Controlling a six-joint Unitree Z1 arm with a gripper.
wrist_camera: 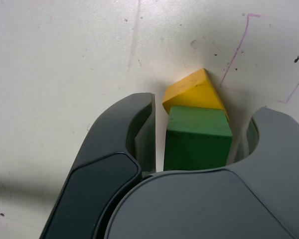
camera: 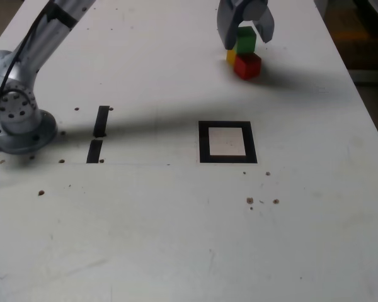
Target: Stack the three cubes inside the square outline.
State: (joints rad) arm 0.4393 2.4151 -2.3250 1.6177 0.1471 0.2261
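My gripper (camera: 247, 41) hangs at the table's far side, its jaws either side of the green cube (camera: 246, 38). In the wrist view the green cube (wrist_camera: 197, 132) sits between the fingers of the gripper (wrist_camera: 209, 107). Each finger (wrist_camera: 139, 124) shows a gap to the cube, so it is not gripped. The yellow cube (camera: 230, 56) (wrist_camera: 194, 92) lies beneath the green one, partly hidden. The red cube (camera: 247, 65) rests on the table just in front of them. The square outline (camera: 227, 141) lies nearer the camera with nothing in it.
The arm's base (camera: 16, 119) stands at the exterior view's left. Two short black tape strips (camera: 98, 133) lie beside it. Small dark specks (camera: 258, 201) dot the white table. The table's right edge (camera: 365, 107) runs close to the cubes.
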